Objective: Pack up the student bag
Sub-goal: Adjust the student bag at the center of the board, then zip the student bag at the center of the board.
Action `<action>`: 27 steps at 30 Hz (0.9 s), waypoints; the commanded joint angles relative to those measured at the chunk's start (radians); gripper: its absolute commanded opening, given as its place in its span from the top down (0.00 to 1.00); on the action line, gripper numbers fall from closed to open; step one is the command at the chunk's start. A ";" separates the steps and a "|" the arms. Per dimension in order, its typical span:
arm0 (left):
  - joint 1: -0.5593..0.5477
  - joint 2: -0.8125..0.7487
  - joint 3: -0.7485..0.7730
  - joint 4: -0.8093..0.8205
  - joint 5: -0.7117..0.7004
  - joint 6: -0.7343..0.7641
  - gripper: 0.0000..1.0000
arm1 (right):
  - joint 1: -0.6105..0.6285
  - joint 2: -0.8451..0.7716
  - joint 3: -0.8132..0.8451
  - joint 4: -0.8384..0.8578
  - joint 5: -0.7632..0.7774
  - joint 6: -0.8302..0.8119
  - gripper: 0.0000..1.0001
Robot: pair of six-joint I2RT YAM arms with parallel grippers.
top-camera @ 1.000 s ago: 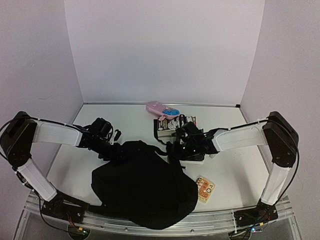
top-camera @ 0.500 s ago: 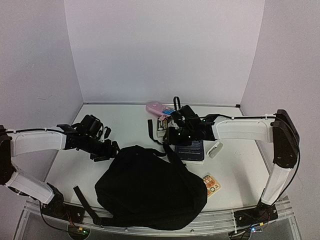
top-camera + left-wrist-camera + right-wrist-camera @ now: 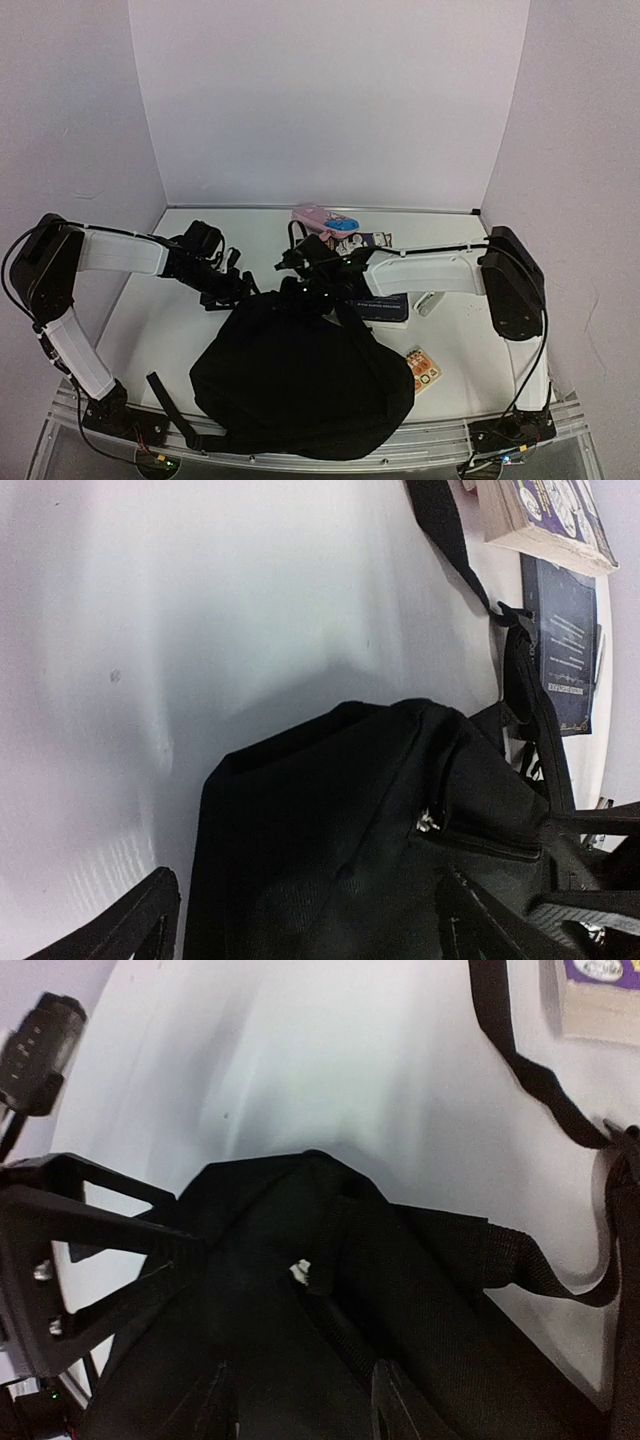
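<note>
The student bag (image 3: 300, 370), a big black fabric backpack, lies at the table's near middle, its strap (image 3: 160, 395) trailing left. My left gripper (image 3: 237, 291) is at the bag's top left corner, open wide, with the fabric (image 3: 330, 830) between its spread fingers (image 3: 140, 925). My right gripper (image 3: 296, 286) hovers over the top edge from the right. It is open, and its fingers (image 3: 398, 1405) straddle the closed zipper line behind the small white zipper pull (image 3: 300, 1272). The same pull (image 3: 428, 823) shows in the left wrist view.
Behind the bag lie a pink pencil case (image 3: 320, 216), a paperback book (image 3: 358, 240) and a dark-blue notebook (image 3: 388, 306). A small white object (image 3: 428, 302) and an orange card (image 3: 418, 372) lie to the right. A loose strap (image 3: 520, 1070) curls past the book.
My right gripper moved left from the notebook to the bag's top edge, and its jaws came apart. My left gripper opened wider and stays at the bag's corner. The bag shifted slightly right.
</note>
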 commanded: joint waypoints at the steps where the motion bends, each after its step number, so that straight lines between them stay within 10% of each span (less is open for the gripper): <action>1: 0.000 0.042 0.041 0.054 0.063 0.032 0.27 | -0.003 0.049 0.069 -0.005 -0.005 0.041 0.58; 13: 0.000 0.048 -0.022 0.184 0.147 -0.036 0.83 | -0.004 0.133 0.110 0.001 0.060 0.060 0.68; 27: 0.000 0.010 -0.080 0.215 0.159 -0.068 0.92 | -0.007 0.193 0.162 0.008 0.117 0.114 0.73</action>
